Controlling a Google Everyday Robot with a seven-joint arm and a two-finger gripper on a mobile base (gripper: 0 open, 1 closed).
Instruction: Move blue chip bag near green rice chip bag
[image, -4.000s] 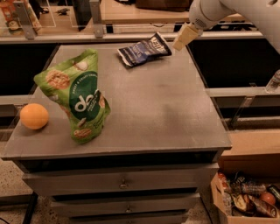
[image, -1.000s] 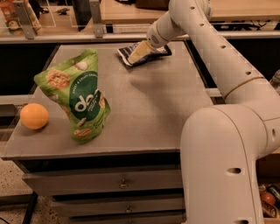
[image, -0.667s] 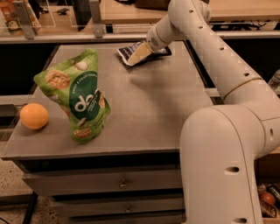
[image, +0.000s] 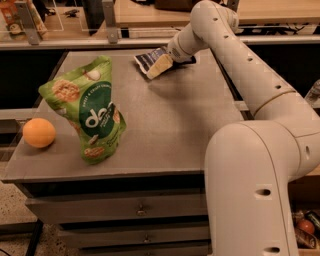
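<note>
Blue chip bag (image: 146, 59) lies flat at the far side of the table (image: 185, 120), well apart from the green rice chip bag (image: 87, 112), with my gripper (image: 160, 65) over it, its hold I cannot tell; I judge the bag light, crinkly and slippery, so I'd pinch an edge seam.

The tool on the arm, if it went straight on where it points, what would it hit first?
Most likely the blue chip bag: the tool sits right at it at the back of the table, aimed down-left. Contact can't be judged.
</note>
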